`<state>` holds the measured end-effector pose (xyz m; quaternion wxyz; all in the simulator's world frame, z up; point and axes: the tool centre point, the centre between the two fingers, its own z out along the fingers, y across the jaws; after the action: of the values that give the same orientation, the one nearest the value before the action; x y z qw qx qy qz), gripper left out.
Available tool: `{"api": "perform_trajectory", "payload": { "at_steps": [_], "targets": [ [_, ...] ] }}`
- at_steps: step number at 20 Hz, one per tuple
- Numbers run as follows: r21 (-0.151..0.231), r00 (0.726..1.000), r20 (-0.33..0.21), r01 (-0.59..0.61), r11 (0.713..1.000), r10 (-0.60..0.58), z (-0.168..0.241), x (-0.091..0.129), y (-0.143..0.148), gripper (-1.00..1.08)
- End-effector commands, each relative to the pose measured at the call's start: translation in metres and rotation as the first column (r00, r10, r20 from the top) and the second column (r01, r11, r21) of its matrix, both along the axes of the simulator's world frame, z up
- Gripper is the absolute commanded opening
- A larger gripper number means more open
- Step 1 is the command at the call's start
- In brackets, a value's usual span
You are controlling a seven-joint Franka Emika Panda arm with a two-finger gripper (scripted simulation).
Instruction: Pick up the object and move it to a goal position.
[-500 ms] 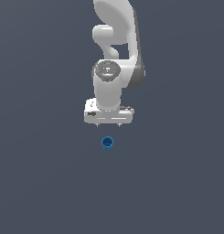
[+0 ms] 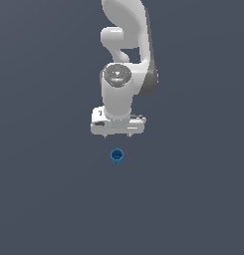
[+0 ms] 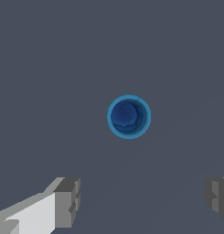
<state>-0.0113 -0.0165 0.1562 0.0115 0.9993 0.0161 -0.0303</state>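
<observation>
Hovering as it did half a second ago, the gripper (image 2: 117, 134) keeps its fingers (image 3: 67, 202) spread wide apart; the cup (image 2: 117, 155) sits untouched on the floor, just nearer the camera. Descent remains.

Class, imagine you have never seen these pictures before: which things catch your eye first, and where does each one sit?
First comes the white robot arm, hanging down the middle of the exterior view with its gripper open. Just beneath it, apart from it, sits a tiny bright-blue cup with a darker centre on the plain grey floor. In the wrist view the cup lies ahead of the two spread fingers.
</observation>
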Motion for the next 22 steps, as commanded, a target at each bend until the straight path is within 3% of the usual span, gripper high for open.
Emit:
{"api": "perform_trajectory", "payload": {
  "at_steps": [1,12,22],
  "targets": [
    [-0.003,1.000,0.001,-0.011,1.000,0.011,0.003,0.001,-0.001,1.00],
    [-0.001,0.999,0.005,-0.043,0.999,0.043,-0.002,0.005,-0.001,1.00],
    [0.013,0.980,0.030,-0.198,0.980,0.198,-0.034,0.025,-0.003,1.00]
  ]
}}
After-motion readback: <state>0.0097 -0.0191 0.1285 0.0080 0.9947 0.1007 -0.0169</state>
